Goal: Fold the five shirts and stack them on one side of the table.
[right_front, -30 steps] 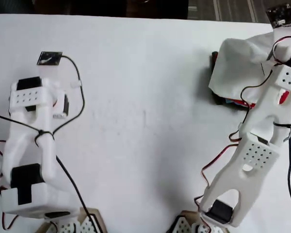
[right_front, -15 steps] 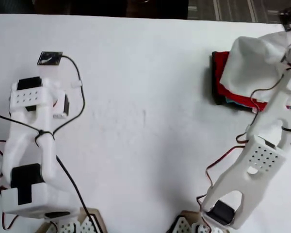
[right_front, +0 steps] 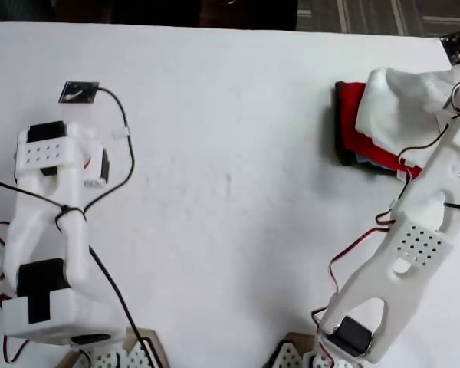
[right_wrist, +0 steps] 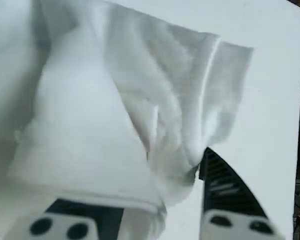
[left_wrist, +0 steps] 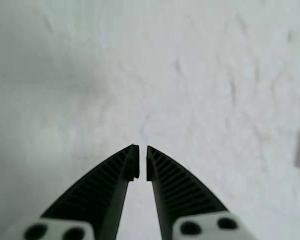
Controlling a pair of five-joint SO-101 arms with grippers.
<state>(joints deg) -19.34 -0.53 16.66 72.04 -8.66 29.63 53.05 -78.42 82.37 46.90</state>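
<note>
A stack of folded shirts (right_front: 345, 146) lies at the table's far right, with a red shirt (right_front: 351, 115) as its top layer and dark and blue edges below. A white shirt (right_front: 402, 107) lies bunched over the right part of the stack. My right gripper (right_front: 456, 86) holds it at the right edge of the table. In the right wrist view, the white shirt (right_wrist: 115, 100) is gathered between the fingers of the right gripper (right_wrist: 175, 175), and cloth covers one finger. My left gripper (left_wrist: 139, 162) is shut with nothing in it, just above the bare white table (left_wrist: 190, 75).
The left arm (right_front: 54, 153) is folded back at the near left of the table, its cable looping beside it. The white table (right_front: 230, 153) is bare between the arms. The stack sits close to the right table edge.
The right arm has drawn the white shirt to the right, bunching it and uncovering the red shirt on the stack. The left arm has not moved.
</note>
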